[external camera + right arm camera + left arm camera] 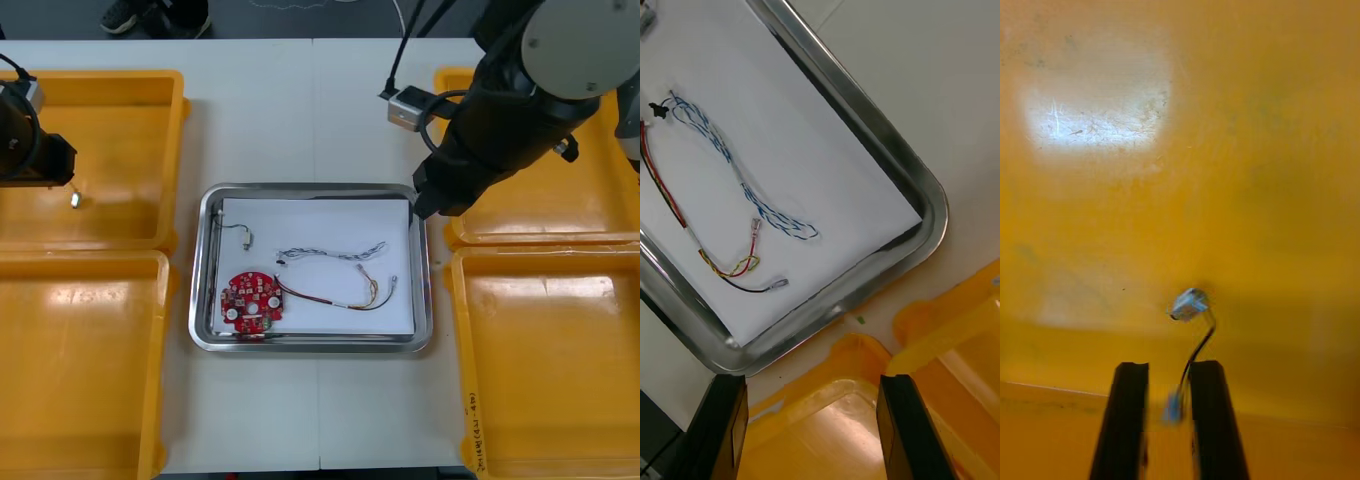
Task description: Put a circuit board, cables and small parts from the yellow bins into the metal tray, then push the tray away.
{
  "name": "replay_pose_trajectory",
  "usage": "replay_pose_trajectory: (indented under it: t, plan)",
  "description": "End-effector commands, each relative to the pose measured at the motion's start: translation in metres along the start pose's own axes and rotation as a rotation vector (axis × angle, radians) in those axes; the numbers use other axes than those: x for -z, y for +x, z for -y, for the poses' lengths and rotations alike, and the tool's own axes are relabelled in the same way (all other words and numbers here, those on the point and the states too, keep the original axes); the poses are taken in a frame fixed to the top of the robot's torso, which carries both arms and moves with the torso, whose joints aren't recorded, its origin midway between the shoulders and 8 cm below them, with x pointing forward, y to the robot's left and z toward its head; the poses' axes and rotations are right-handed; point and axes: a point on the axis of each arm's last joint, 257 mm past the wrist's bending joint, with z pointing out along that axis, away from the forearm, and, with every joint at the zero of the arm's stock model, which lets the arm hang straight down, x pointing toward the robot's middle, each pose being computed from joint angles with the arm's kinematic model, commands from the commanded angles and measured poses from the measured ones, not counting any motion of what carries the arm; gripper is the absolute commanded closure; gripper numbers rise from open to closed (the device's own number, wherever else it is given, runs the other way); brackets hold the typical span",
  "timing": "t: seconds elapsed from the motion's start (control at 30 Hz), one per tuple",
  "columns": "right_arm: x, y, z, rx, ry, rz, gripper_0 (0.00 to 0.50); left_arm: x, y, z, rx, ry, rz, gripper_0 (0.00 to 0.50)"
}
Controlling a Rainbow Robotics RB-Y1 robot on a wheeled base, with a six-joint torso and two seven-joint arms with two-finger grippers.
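Left hand [1169, 369]: letting go of small metal part [1189, 304], silvery, on thin dark wire, over far left yellow bin [120, 120]. Right hand [812, 384]: spread, at far right corner of metal tray [203, 270].

My right arm [500, 130] is thick and black, with a round light grey cap [580, 40] on it. A small silver box [405, 108] sits by it, with a thin black cable [400, 55] going up. My left arm [25, 140] is black too. The right gripper [816, 390] and left gripper [1169, 371] have flat black fingers [726, 424] with square tips.
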Motion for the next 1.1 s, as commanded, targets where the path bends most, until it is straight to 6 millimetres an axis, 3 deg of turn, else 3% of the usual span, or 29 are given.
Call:
replay_pose_trajectory:
  t: [0.03, 0.5, 0.77, 1.1]
  plan:
    - [0.017, 0.024, 0.016, -0.123, 0.032, 0.041, 0.0, 0.028, -0.036, 0.01, -0.012, 0.03, 0.089, 0.0]
    - [0.023, 0.084, 0.018, -0.403, 0.054, 0.063, 0.0, 0.029, -0.037, 0.008, -0.006, 0.038, 0.089, 0.0]
    - [0.018, 0.119, 0.012, -0.563, 0.061, 0.035, 0.0, 0.02, -0.036, 0.001, -0.002, 0.042, 0.078, 0.0]
    - [0.012, 0.158, 0.018, -0.659, 0.129, -0.016, 0.0, 0.003, -0.039, 0.014, -0.003, 0.086, 0.027, 0.0]
